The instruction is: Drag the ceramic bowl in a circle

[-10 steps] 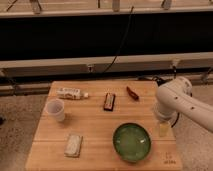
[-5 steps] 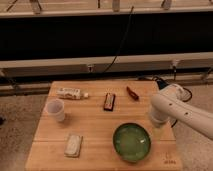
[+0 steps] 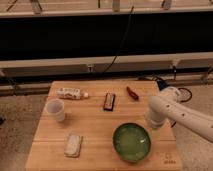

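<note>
The ceramic bowl (image 3: 131, 142) is wide, shallow and glossy green with a paler centre. It sits on the wooden table (image 3: 95, 127) near the front, right of the middle. My white arm reaches in from the right. My gripper (image 3: 152, 121) hangs at its end, just above and to the right of the bowl's far right rim, close to it. I cannot tell whether it touches the bowl.
A translucent white cup (image 3: 56, 109) stands at the left. A small bottle (image 3: 70, 93) lies at the back left. A dark bar (image 3: 109, 100) and a red item (image 3: 132, 93) lie at the back middle. A white packet (image 3: 73, 144) lies at the front left.
My arm has swung left and down, bringing the gripper from the table's right edge closer to the bowl's right rim. The bowl has not visibly moved.
</note>
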Available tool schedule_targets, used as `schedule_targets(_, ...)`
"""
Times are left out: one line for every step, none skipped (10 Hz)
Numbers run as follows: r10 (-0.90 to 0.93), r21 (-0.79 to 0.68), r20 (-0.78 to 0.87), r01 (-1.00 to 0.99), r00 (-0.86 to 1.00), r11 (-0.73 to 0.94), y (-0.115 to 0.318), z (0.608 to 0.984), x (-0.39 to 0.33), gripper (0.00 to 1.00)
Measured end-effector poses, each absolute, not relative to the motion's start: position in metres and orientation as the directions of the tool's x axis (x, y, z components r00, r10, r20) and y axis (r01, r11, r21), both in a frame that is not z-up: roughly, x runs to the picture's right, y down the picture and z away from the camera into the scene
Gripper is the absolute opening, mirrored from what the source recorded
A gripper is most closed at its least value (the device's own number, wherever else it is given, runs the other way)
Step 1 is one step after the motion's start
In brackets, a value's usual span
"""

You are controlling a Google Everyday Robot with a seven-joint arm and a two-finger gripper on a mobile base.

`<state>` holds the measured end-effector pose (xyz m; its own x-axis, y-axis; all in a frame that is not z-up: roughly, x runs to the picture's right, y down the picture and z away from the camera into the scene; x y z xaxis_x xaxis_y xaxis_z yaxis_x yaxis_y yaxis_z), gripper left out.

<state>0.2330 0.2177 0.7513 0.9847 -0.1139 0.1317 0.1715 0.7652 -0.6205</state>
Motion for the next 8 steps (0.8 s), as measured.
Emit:
schedule_targets(-0.117, -0.626, 0.142, 0.181, 0.983, 0.758, 0.222, 0.758, 0.23, 0.8)
schedule_targets(-0.122, -0.626, 0.15, 0.19, 0.981, 0.756, 0.225, 0.765, 0.227, 0.8)
schedule_targets(-0.122, -0.625, 0.149, 0.189, 0.981, 0.757, 0.221, 0.77, 0.226, 0.8)
schedule_targets(-0.123, -0.626, 0.149, 0.19, 0.981, 0.756, 0.215, 0.776, 0.225, 0.8)
schedule_targets(-0.125, -0.626, 0.156, 0.196, 0.98, 0.755, 0.21, 0.781, 0.222, 0.8)
schedule_targets(-0.123, -0.629, 0.157, 0.195, 0.98, 0.752, 0.21, 0.782, 0.222, 0.8)
schedule_targets(-0.125, -0.63, 0.156, 0.196, 0.98, 0.752, 0.212, 0.782, 0.223, 0.75)
schedule_targets(-0.134, -0.627, 0.161, 0.206, 0.978, 0.751, 0.209, 0.783, 0.223, 0.66)
